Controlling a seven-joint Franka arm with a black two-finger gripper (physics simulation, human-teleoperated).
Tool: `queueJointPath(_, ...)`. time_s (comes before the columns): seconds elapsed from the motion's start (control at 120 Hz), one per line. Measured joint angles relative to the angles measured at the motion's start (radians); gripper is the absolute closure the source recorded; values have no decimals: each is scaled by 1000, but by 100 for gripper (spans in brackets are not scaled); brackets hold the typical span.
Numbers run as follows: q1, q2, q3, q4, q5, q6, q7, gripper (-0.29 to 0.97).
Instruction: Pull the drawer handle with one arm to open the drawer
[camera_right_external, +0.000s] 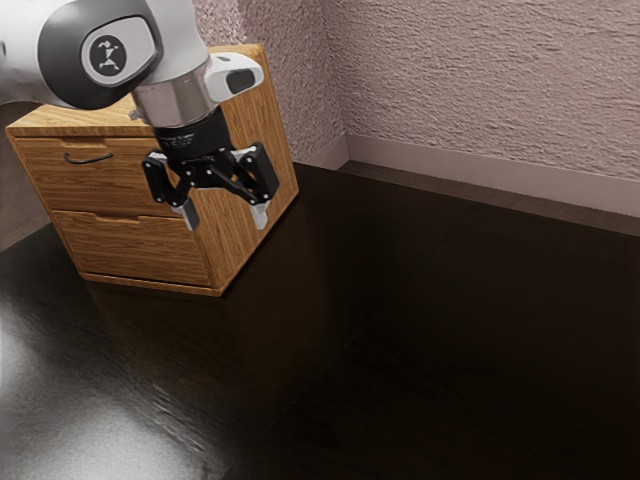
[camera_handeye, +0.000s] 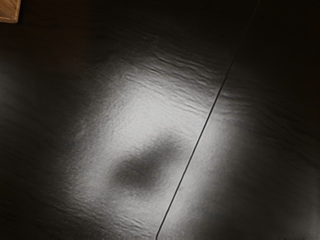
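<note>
A small wooden cabinet (camera_right_external: 130, 245) with two drawers stands on the dark floor at the exterior view's left. The upper drawer (camera_right_external: 80, 175) carries a thin dark metal handle (camera_right_external: 88, 158); both drawer fronts sit flush with the cabinet. My gripper (camera_right_external: 225, 217) hangs in front of the cabinet's right corner, pointing down, open with nothing between its fingers (camera_right_external: 188, 214). It is to the right of the handle and a little lower. A corner of the cabinet (camera_handeye: 9, 11) shows at the wrist view's edge.
The dark glossy floor (camera_right_external: 420, 340) stretches to the exterior view's right and front, with a thin seam (camera_handeye: 210, 115) across it. A rough pinkish wall (camera_right_external: 480, 80) with a baseboard runs behind the cabinet.
</note>
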Motion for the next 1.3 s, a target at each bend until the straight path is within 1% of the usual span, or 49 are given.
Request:
queueJointPath(0.142, -10, 1, 7, 0, -24, -1, 0, 0)
queueJointPath(0.233, -40, 4, 43, 0, -69, -3, -1, 0)
queueJointPath(0.358, -36, 3, 53, 3, -99, -5, 0, 0)
queueJointPath(0.408, -32, 0, 55, 39, -105, -13, 4, 0)
queueJointPath(0.458, -31, -3, 62, 121, -106, -27, 22, 0)
queueJointPath(0.517, -70, -10, 115, 187, -108, -39, 65, 0)
queueJointPath(0.583, -102, -60, 175, 224, -104, -50, 143, 0)
queueJointPath(0.667, -1, -153, 196, 239, -69, -63, 276, 0)
queueJointPath(0.742, 23, -179, 205, 243, -16, -74, 399, 0)
queueJointPath(0.775, 26, -174, 207, 243, 4, -75, 453, 0)
queueJointPath(0.892, 24, -98, 209, 240, 88, -66, 625, 0)
queueJointPath(0.967, 15, -60, 222, 235, 120, -43, 743, 0)
queueJointPath(1.025, 5, -48, 260, 220, 127, -20, 831, 0)
queueJointPath(1.108, 14, -42, 315, 201, 131, 20, 948, 0)
queueJointPath(1.192, 41, -42, 357, 174, 130, 52, 1062, 0)
queueJointPath(1.217, 52, -41, 363, 164, 123, 59, 1102, 0)
queueJointPath(1.3, 47, -22, 425, 138, 67, 78, 1221, 0)
